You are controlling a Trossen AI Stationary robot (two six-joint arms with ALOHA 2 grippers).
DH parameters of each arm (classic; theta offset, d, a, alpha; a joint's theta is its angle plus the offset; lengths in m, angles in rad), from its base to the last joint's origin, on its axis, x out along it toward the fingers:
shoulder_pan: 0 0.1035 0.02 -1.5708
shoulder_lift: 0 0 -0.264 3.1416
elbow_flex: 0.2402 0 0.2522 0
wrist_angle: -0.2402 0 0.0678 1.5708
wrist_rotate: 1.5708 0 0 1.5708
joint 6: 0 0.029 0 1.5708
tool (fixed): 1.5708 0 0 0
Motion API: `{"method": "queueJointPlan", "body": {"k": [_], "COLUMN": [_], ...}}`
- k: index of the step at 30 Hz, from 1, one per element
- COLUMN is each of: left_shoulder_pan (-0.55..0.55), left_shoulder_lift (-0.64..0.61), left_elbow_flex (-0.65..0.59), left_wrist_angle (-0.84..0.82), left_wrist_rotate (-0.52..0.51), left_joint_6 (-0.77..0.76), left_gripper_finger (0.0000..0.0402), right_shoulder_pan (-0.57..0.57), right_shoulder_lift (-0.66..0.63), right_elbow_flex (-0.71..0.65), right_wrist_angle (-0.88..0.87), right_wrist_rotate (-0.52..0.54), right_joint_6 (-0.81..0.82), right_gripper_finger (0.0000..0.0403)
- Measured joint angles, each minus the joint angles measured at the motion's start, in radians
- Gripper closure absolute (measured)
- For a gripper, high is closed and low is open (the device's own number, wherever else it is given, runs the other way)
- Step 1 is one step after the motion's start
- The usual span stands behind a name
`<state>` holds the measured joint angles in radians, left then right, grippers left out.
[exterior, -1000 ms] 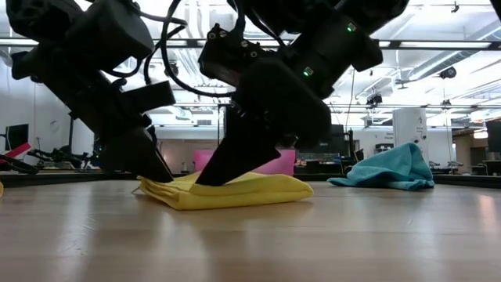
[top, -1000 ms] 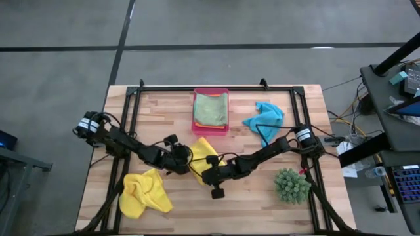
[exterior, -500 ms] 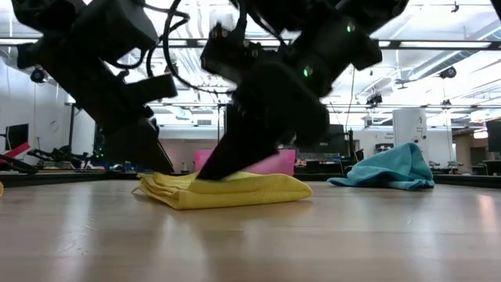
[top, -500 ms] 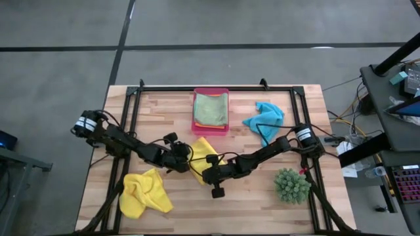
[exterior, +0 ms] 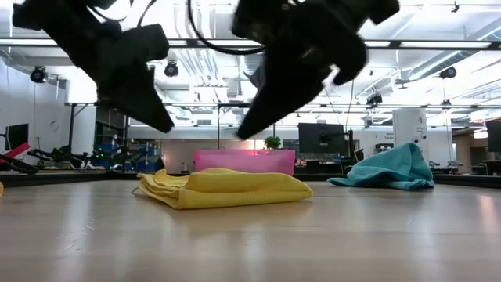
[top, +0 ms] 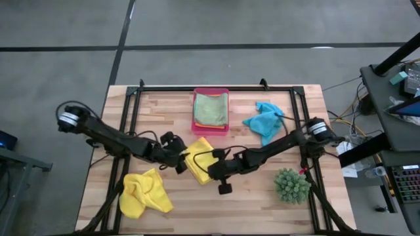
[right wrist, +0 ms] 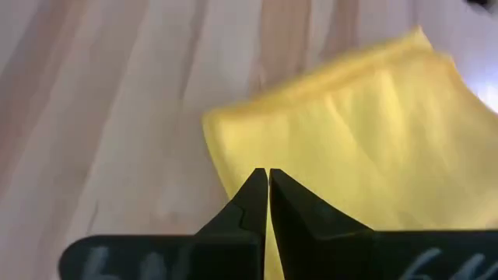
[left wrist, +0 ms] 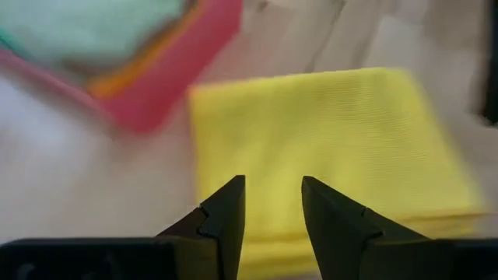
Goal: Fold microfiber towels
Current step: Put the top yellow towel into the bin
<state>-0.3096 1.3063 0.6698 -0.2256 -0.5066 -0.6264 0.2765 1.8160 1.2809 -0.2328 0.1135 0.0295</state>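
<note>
Folded yellow towel lies mid-worktop, just in front of the pink tray, long axis tray-to-front. Left pincer hangs above its left edge, part-open, empty. Right pincer, fully closed, above the front-right corner. Right one nearer.

Pink tray, spiky green plant, wooden table

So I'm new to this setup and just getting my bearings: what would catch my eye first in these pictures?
Probably the folded yellow towel at the table's middle, with the left gripper and right gripper raised just above it, one on each side. Next, the pink tray at the far edge holding a green towel, and a crumpled yellow towel at the near left corner.
</note>
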Motion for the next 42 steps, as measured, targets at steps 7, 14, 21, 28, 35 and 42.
{"method": "queueJointPlan", "body": {"k": [7, 14, 21, 28, 35, 42], "left_shoulder_pan": [-0.024, -0.04, -0.04, -0.037, -0.024, -0.011], "left_shoulder_lift": [-0.047, 0.001, 0.092, 0.188, 0.283, 0.31], "left_elbow_flex": [-0.021, -0.038, -0.036, -0.036, -0.033, -0.032], "left_wrist_angle": [0.002, 0.006, 0.045, 0.144, 0.335, 0.367], "left_wrist_rotate": [0.169, 0.184, 0.218, 0.268, 0.264, 0.236], "left_joint_6": [-0.614, -0.951, -1.073, -1.141, -1.117, -1.084], "left_gripper_finger": [0.0288, 0.0282, 0.0211, 0.0126, 0.011, 0.011], "right_shoulder_pan": [-0.085, -0.211, -0.264, -0.264, -0.264, -0.269], "right_shoulder_lift": [-0.174, -0.262, -0.24, -0.217, -0.163, -0.111], "right_elbow_flex": [-0.116, -0.24, -0.321, -0.348, -0.347, -0.346], "right_wrist_angle": [-0.043, -0.005, 0.072, 0.144, 0.199, 0.29], "right_wrist_rotate": [0.001, -0.093, -0.165, -0.166, -0.167, -0.171], "right_joint_6": [0.109, 0.262, 0.334, 0.365, 0.384, 0.419], "right_gripper_finger": [0.0394, 0.0386, 0.0307, 0.0202, 0.0138, 0.0118]}}
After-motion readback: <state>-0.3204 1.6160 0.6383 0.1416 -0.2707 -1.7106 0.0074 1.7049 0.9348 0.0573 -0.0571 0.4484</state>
